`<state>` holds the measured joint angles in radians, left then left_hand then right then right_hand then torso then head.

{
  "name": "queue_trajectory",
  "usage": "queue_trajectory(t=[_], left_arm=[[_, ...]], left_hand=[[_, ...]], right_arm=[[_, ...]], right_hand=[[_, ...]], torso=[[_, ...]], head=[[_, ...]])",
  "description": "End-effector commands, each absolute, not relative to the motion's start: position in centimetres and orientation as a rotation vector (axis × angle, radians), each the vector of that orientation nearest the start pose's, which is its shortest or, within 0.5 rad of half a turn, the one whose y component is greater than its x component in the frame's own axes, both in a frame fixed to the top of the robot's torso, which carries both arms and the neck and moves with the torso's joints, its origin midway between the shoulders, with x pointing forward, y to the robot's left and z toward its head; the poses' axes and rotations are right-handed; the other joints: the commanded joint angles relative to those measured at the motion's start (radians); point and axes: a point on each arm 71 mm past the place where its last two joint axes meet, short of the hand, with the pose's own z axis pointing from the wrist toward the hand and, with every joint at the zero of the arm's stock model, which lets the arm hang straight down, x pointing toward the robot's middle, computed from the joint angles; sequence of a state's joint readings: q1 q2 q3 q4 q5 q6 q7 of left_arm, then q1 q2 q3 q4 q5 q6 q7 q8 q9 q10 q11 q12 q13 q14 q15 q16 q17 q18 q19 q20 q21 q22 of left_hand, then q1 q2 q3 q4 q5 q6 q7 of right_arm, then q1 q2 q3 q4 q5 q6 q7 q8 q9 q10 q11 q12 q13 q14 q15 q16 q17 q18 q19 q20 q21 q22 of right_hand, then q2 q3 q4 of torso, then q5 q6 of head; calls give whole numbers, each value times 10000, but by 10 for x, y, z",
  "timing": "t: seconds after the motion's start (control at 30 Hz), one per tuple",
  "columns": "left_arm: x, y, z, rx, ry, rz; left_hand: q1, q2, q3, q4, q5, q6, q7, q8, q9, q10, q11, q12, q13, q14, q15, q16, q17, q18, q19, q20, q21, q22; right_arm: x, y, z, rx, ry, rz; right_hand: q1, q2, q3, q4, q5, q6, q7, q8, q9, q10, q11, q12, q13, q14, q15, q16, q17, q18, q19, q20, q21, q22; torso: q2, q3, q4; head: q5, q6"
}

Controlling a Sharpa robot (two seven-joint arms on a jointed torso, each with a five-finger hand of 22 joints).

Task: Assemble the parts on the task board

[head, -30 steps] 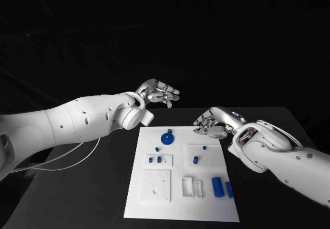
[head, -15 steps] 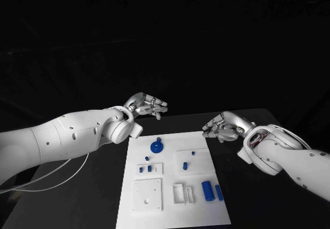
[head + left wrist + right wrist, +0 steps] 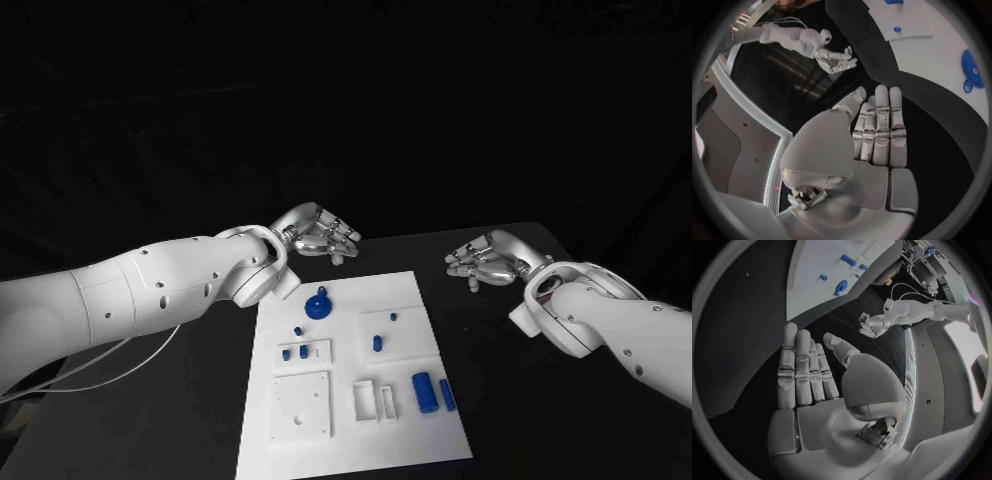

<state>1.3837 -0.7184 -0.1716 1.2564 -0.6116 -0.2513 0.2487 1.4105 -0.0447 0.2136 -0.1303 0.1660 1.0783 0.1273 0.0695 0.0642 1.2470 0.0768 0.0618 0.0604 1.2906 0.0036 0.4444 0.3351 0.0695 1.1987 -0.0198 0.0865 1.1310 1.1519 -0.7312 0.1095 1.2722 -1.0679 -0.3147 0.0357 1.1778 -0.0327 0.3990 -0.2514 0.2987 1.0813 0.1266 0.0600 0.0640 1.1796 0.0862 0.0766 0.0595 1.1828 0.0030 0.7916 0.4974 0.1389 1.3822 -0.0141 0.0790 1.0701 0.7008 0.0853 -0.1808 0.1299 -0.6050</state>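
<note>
My left hand hangs above the black tabletop just past the middle of the task board's far edge, and its fingers lie straight and pressed side by side, holding nothing and touching nothing. My right hand hangs off the board's right edge near its far corner, over bare tabletop, and its fingers are likewise stretched out flat and close together with nothing in them. The task board lies between my two hands and below them in the head view, a long white plate running toward the lower middle of the frame. On it, nearest my left hand, sits a round blue part at the upper left of the board; a small blue peg and a blue oblong part stand right of it toward the middle, nearer my right hand. Lower down the frame are two small blue parts in a raised white block on the left, and two blue cylinders lying side by side at the right edge. Both hands are well apart from every part, and nothing stands between my fingers and the board.
</note>
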Motion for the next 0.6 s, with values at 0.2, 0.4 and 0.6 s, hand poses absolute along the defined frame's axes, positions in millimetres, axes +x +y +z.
queue_trajectory(t=[0.2,0.4,0.6], left_arm=[[547,201,-149,-3090,16777,-11089],[550,203,-148,-4418,16472,-11598],[552,203,-148,-5093,16281,-11858]], left_hand=[[-270,87,29,50,67,-79,11,-33,-2,51,-45,-38,-5,50,-9,1,237,190,80,32,-66,58],[-365,98,65,142,68,-64,2,-36,-3,59,-45,-36,-4,-18,21,-139,309,167,64,61,-189,-113],[-393,88,97,241,67,-99,12,-36,-2,10,-20,-37,-4,-68,76,-482,228,156,-52,112,-205,-451]], right_arm=[[540,-215,-177,1827,16149,8406],[538,-187,-184,-1073,16542,7073],[533,-154,-194,-2932,16739,6160]], right_hand=[[194,-167,-463,-13,134,292,-101,25,2,796,-249,-87,12,395,-192,424,475,19,545,-203,264,-6],[348,-132,-622,-158,105,594,-198,29,7,1028,-332,-151,12,520,-249,451,701,2,612,-263,429,129],[330,-167,-439,-252,-1,759,-213,23,4,615,-222,-174,2,567,-210,396,791,31,581,-255,522,239]], torso=[[0,-27,-52],[37,-51,-23],[72,-79,-18]], head=[[61,-79],[20,-76],[15,-47]])
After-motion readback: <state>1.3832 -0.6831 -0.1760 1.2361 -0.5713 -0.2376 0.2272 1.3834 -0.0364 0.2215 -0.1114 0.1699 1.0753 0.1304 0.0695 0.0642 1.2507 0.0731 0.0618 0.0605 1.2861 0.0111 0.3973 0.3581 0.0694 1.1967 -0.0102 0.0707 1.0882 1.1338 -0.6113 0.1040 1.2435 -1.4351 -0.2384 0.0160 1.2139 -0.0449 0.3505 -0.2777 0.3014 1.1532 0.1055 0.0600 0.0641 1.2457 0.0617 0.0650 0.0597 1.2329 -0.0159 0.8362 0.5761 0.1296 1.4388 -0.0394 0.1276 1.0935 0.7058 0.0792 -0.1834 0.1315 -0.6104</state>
